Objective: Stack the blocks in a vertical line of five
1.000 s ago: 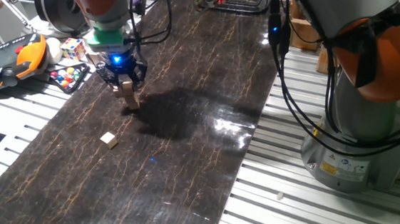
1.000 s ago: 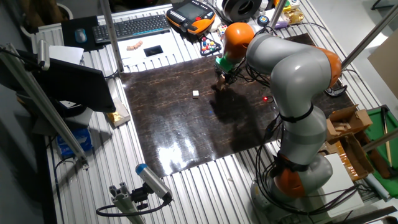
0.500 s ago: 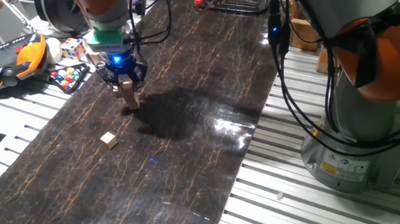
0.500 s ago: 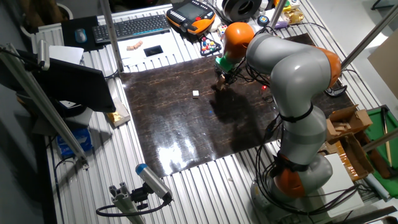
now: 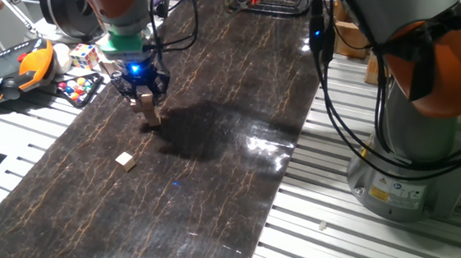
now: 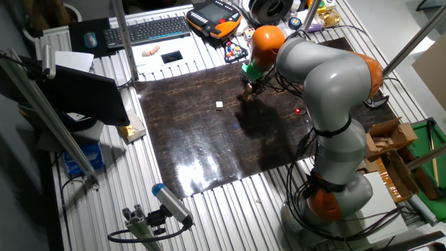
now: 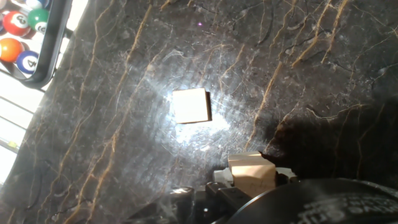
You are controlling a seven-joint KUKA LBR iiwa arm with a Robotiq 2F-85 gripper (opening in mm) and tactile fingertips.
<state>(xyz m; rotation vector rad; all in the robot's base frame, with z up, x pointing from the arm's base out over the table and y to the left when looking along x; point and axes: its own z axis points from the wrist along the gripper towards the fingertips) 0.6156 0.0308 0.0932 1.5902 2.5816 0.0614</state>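
My gripper [image 5: 140, 93] hangs low over the dark marble-patterned mat [image 5: 215, 147] and is shut on one small tan wooden block [image 5: 144, 99]. The hand view shows that block [image 7: 250, 172] between the fingers at the bottom edge. Just under it and slightly offset stands a short stack of tan blocks [image 5: 153, 115]; the fingers and the held block hide it from above, and I cannot tell its height. One loose block [image 5: 125, 160] lies on the mat in front of the gripper, also seen in the other fixed view [image 6: 219, 104]. The gripper [image 6: 249, 89] is partly hidden there by the arm.
A Rubik's cube [image 5: 84, 55], a tray of billiard balls [image 5: 79, 89] and an orange teach pendant [image 5: 12, 70] lie off the mat's far left corner. The balls [image 7: 22, 31] show at the top left of the hand view. The robot base [image 5: 415, 164] stands at the right.
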